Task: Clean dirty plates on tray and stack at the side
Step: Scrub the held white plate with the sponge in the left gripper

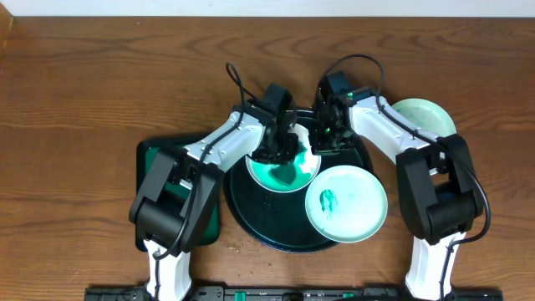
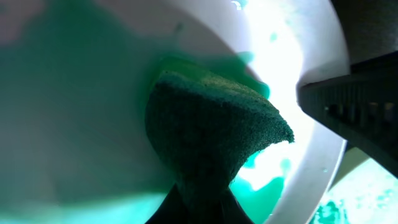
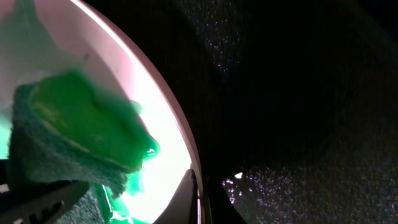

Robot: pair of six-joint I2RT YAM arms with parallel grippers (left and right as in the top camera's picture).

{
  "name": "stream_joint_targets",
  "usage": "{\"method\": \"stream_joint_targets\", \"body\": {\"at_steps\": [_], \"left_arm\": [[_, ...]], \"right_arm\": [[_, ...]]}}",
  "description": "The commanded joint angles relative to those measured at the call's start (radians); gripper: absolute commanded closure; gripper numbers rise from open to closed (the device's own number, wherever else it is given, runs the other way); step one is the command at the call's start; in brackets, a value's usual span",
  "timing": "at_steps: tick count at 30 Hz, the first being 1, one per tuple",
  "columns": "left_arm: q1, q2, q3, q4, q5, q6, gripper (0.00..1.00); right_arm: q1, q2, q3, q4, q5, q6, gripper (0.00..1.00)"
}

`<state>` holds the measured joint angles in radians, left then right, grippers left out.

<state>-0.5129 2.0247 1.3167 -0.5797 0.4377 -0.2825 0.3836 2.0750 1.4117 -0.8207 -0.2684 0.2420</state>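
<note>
Plate (image 1: 282, 176) under sponge (image 2: 211, 130), second plate (image 1: 346, 203) beside

Two matching arms, left arm (image 1: 219, 144) and right arm (image 1: 378, 124): smooth white link shells, bulky black joint housings at lower left and lower right of frame. Left gripper (image 1: 280, 152) and right gripper (image 1: 328, 140) are black, with a small green light by the right wrist. Thin black cable (image 1: 236, 84) loops off each wrist, upper centre.

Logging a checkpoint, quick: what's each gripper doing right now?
Left gripper: closed on the sponge, pressed on the plate.
Right gripper: closed, apparently on that plate's rim.
</note>
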Motion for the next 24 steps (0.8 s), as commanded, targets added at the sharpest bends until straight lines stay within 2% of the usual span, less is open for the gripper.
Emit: {"method": "stream_joint_targets", "body": {"at_steps": [1,6,10,15,24], "left_arm": [[-0.036,0.066,-0.040,0.015,0.128,0.016,0.93],[-0.016,0.037,-0.016,0.023,0.110,0.015,0.93],[0.014,-0.016,0.004,-0.011,-0.058,-0.054,0.93],[0.064,-0.121,0.006,-0.094,-0.223,-0.097,0.93],[0.132,-0.349,0.006,-0.278,-0.333,-0.097,0.93]], "right_arm": [[0.007,0.037,-0.019,-0.003,0.032,-0.011,0.99],[0.007,0.037,-0.019,-0.003,0.032,-0.011,0.99],[0.007,0.037,-0.019,-0.003,0.032,-0.011,0.99],[0.007,0.037,-0.019,0.001,0.032,-0.011,0.99],[0.007,0.037,-0.019,0.020,0.032,-0.011,0.99]]}}
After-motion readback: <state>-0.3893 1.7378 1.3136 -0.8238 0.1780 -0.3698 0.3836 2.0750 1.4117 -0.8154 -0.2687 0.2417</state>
